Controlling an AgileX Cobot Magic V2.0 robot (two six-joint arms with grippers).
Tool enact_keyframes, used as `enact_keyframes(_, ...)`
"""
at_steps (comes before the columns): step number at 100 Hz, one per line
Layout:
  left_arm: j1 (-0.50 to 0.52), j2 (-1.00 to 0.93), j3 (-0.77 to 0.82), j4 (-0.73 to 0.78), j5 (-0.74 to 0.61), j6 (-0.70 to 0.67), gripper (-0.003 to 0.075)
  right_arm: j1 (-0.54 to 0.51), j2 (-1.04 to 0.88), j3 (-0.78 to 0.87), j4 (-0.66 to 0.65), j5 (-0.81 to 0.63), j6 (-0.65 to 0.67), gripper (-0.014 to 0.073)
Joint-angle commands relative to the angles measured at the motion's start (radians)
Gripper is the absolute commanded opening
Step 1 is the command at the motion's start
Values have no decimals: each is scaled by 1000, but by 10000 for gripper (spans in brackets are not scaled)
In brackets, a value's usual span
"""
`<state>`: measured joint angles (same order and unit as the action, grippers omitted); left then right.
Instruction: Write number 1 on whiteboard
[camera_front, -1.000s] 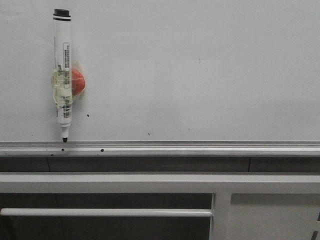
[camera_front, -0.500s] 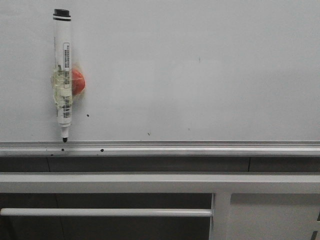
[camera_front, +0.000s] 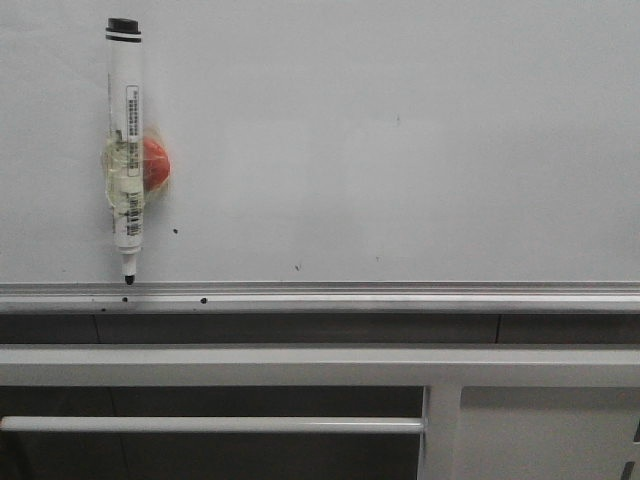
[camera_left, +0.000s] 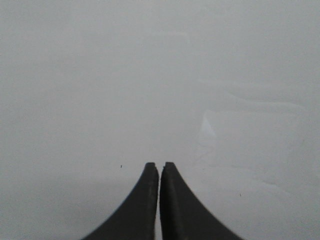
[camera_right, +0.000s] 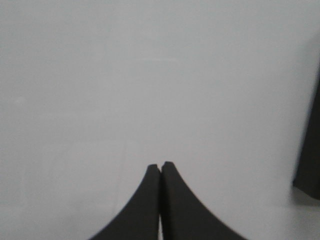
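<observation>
In the front view a light, stiff, uncapped marker (camera_front: 126, 165), likely best pinched mid-barrel, hangs nib-down on a red magnet (camera_front: 155, 165) at nine o'clock on the glossy unmarked whiteboard (camera_front: 400, 150); in the wrist views the left gripper (camera_left: 159, 167) and right gripper (camera_right: 160, 167) show jaws pressed together, empty.

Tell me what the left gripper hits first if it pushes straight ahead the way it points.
Most likely the whiteboard: the shut left gripper faces only bare pale board, nothing between, though depth is unclear.
</observation>
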<state>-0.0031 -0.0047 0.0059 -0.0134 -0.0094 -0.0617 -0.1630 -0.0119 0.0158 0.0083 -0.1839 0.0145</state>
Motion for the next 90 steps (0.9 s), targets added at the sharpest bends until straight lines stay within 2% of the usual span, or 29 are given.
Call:
enact_keyframes(1,0,-22,6,-15,-75,-3,-20,-6,-14,24,27,-117,16,-64)
enact_keyframes(18,0,-20,-3,-15,-70,-3,-20,-6,-14,5,196,-65,73,-64)
enact_keyframes(40,0,62,-75,-15,-61,-3,-20,-6,20,-216,193,388,56,-63)
enact_keyframes(56,0,186,-218,-65,-50,-3,-20,-6,143,-379,193,538,49,-63)
enact_keyframes(73,0,338,-445,-121,38,-3,-20,-6,301,-574,193,703,49,-64)
enact_keyframes(84,0,390,-504,-85,38,6,-12,3,331,-594,193,675,49,-63)
enact_keyframes(90,0,403,-509,-77,21,6,49,3,331,-584,193,645,49,-63)
